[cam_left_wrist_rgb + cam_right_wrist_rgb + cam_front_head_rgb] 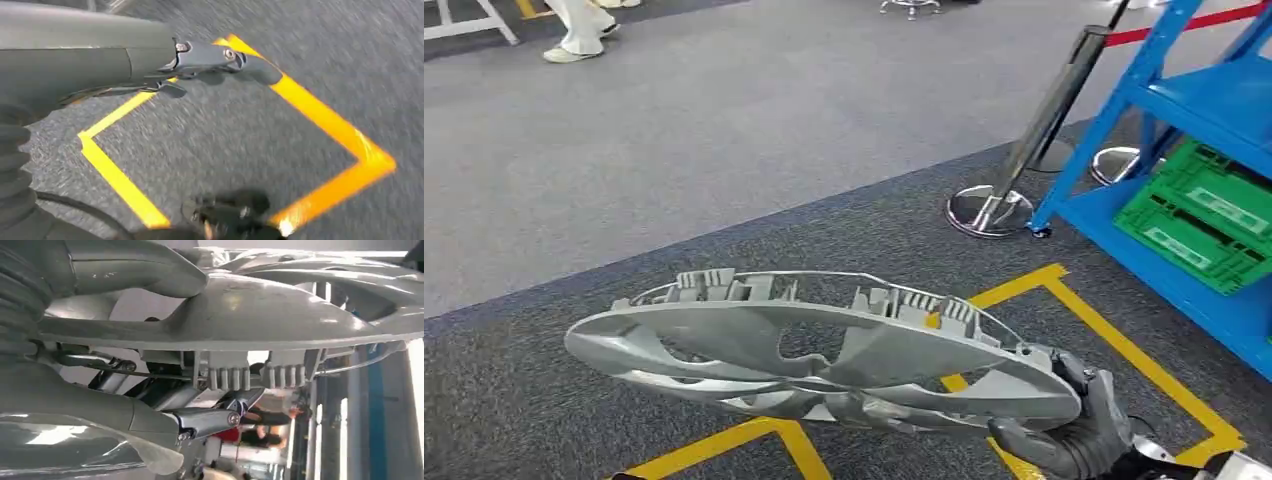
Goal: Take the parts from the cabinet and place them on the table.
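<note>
A: The right robot hand (1074, 425), what's it doing?
B: It is clamped on the near right rim of a silver wheel cover (824, 345). The cover lies roughly flat above the floor, tipped a little, with its clip tabs and wire ring facing up.
A: And close up?
B: In the right wrist view the thumb (150, 270) lies on one face of the cover (260, 310) and a darker finger (210, 421) sits on the other side.
A: The left robot hand (210, 62)?
B: It hangs over the carpet with one dark finger stretched out; the picture is blurred, so I cannot tell whether it is apart or together.
A: What's around the cover?
B: Below it, yellow tape lines (1114, 340) on dark grey carpet. To the far right a blue rack (1184, 100) holds green crates (1204, 215), with a chrome post (1044, 130) just left of it. Far left, a person's legs (579, 30).
</note>
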Controlling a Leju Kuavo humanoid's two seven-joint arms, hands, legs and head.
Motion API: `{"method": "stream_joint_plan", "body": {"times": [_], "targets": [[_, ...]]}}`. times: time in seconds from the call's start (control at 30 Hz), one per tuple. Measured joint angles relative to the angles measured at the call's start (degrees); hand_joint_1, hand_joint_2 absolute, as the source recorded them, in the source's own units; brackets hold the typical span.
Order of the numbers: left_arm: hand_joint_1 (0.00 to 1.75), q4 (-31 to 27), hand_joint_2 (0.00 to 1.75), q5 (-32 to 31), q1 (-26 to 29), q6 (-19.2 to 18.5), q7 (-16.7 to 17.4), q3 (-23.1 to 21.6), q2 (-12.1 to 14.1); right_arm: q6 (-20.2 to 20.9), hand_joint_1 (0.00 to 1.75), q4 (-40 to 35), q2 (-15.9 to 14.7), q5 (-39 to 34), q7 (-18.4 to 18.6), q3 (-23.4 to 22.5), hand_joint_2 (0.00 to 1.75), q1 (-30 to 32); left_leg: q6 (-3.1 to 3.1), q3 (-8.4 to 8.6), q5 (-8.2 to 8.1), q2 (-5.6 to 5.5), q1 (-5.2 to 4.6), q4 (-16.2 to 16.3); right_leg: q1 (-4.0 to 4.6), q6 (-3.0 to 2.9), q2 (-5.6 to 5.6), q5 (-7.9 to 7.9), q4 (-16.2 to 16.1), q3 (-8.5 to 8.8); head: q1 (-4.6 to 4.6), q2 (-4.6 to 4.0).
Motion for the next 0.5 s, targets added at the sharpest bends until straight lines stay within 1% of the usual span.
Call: {"method": "stream_joint_plan", "body": {"times": [0.03,0.07,0.1,0.13,0.17,0.2,0.23,0.27,0.3,0.33,0.37,0.4,0.43,0.47,0.5], "targets": [[0.0,-0.07,1.75,-0.18,-0.32,-0.11,0.0,0.13,-0.17,0.0,1.75,0.02,0.0,-0.11,0.15,0.04,1.75,0.09,0.03,-0.11,0.02,-0.74,-0.06,0.08,0.0,0.0,0.88,-1.63,4.75,-2.4,0.31,0.0],[0.0,-0.07,1.75,-0.26,-0.51,-0.22,0.02,0.2,-0.31,-0.02,1.75,0.02,0.0,-0.11,0.48,0.09,1.75,-0.13,0.1,-0.17,0.06,-1.51,-0.17,0.16,0.03,0.11,1.25,-2.72,9.12,-4.9,0.26,0.0],[0.0,-0.07,1.75,-0.44,-0.58,-0.24,0.07,0.24,-0.46,0.0,1.75,0.02,0.0,-0.11,0.89,0.17,1.75,-0.37,0.11,-0.17,0.06,-2.24,-0.23,0.26,0.04,0.19,1.26,-2.31,10.9,-6.22,0.24,0.0],[0.0,-0.07,1.75,-0.66,-0.64,-0.24,0.09,0.31,-0.59,-0.02,1.75,0.02,0.0,-0.09,1.01,0.17,1.75,-0.43,0.1,-0.12,0.06,-2.94,-0.23,0.38,0.03,0.26,1.26,-0.57,9.9,-6.18,0.28,0.0],[0.0,-0.09,1.75,-0.85,-0.58,-0.42,0.09,0.5,-0.7,-0.07,1.75,0.02,0.0,0.0,0.72,0.17,1.75,-0.24,0.09,-0.08,0.04,-3.82,-0.21,0.6,-0.04,0.31,1.32,2.23,6.51,-4.94,0.26,0.0],[0.0,-0.2,1.75,-0.98,-0.44,-0.61,0.09,0.79,-0.83,-0.09,1.75,0.02,-0.09,0.15,0.33,0.17,1.75,0.08,-0.05,-0.1,-0.09,-4.66,-0.15,0.96,-0.16,0.35,1.86,5.18,1.75,-3.01,0.31,0.0],[0.0,-0.39,1.75,-1.11,-0.35,-0.87,0.11,1.07,-1.03,-0.07,1.75,0.02,-0.13,0.24,0.15,0.2,1.75,0.22,-0.31,-0.28,-0.35,-5.43,-0.08,1.58,-0.38,0.34,3.49,7.6,-3.19,-1.0,0.3,0.0],[0.0,-0.42,1.75,-1.23,-0.38,-1.05,0.18,1.25,-1.07,-0.04,1.75,0.04,-0.13,0.28,0.35,0.2,1.75,-0.12,-0.69,-0.88,-0.6,-5.92,-0.35,2.16,-0.61,0.45,6.42,6.25,-4.18,-0.55,0.28,0.0],[0.0,-0.44,1.75,-1.33,-0.74,-1.16,0.35,1.31,-1.05,-0.02,1.75,-0.18,-0.11,0.31,0.63,0.22,1.75,-0.38,-0.83,-1.74,-0.67,-6.53,-0.31,3.19,-0.76,0.35,6.26,5.96,-5.27,-0.11,0.06,0.0],[0.0,-0.44,1.75,-1.42,-0.88,-1.18,0.37,1.35,-1.14,0.0,1.75,-0.2,-0.11,0.39,1.2,0.22,1.75,-0.62,-1.22,-2.22,-0.35,-6.97,-0.08,3.14,-0.59,0.23,5.72,6.11,-5.02,-0.15,0.17,0.0],[0.0,-0.44,1.75,-1.51,-0.9,-1.18,0.39,1.51,-1.16,-0.02,1.75,-0.24,-0.11,0.52,1.46,0.24,1.75,-0.95,-1.69,-2.48,-0.05,-7.75,0.13,2.95,-0.33,-0.07,5.18,6.14,-4.81,-0.25,0.2,0.0],[0.0,-0.44,1.75,-1.62,-0.8,-1.2,0.37,1.62,-1.2,-0.02,1.75,-0.26,-0.11,0.61,1.49,0.24,1.75,-1.05,-1.96,-2.8,0.12,-8.41,0.07,2.97,-0.44,-0.43,4.46,6.36,-4.96,-0.18,0.2,0.0],[0.0,-0.44,1.75,-1.71,-0.76,-1.24,0.39,1.88,-1.11,-0.02,1.75,-0.28,-0.11,0.72,1.51,0.24,1.75,-1.11,-2.05,-2.84,-0.27,-7.97,0.12,3.49,-0.91,-0.82,3.52,6.59,-5.34,-0.03,0.24,0.0],[0.0,-0.46,1.75,-1.86,-0.71,-1.44,0.42,2.01,-1.46,-0.04,1.75,-0.31,-0.11,0.85,1.46,0.22,1.75,-1.16,-2.56,-3.56,-1.66,-4.42,-0.16,5.19,-0.81,-1.09,2.87,6.65,-5.48,0.15,-0.41,0.0],[0.0,-0.52,1.75,-1.95,-0.85,-1.64,0.46,2.14,-1.46,-0.07,1.75,-0.48,-0.11,0.92,1.49,0.22,1.75,-1.22,-3.06,-5.32,-3.85,-2.47,0.12,8.8,-0.68,-1.28,1.88,6.68,-5.48,0.12,-0.68,0.0]]}}
